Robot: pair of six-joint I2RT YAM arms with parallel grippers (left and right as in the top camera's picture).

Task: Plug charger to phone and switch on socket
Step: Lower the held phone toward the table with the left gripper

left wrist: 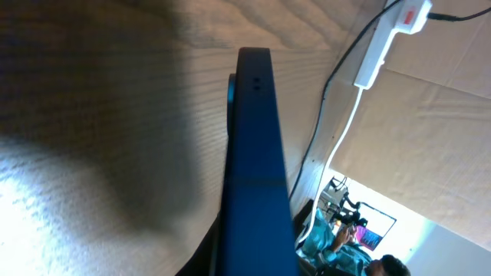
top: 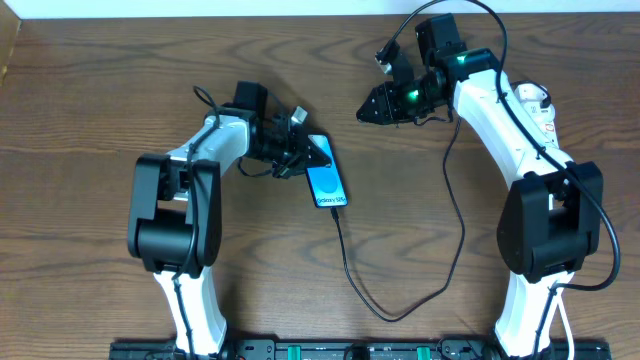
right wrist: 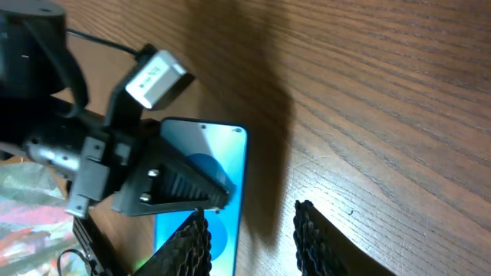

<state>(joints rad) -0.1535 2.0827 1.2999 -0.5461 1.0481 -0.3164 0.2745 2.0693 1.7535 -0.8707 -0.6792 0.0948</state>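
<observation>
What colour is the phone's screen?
The phone screen is bright blue with a white band at one end; the overhead view shows it best.

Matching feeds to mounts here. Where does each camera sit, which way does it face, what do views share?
Overhead: above the table, facing down on phone, charger, left arm, right arm, left gripper, right gripper.
Left wrist: low over the table, facing along a dark blue bar (finger or phone edge, unclear) toward the socket.
Right wrist: raised, facing down past its own fingers at the phone held in the left gripper.
Shared: overhead and right wrist both show phone, left gripper.
</observation>
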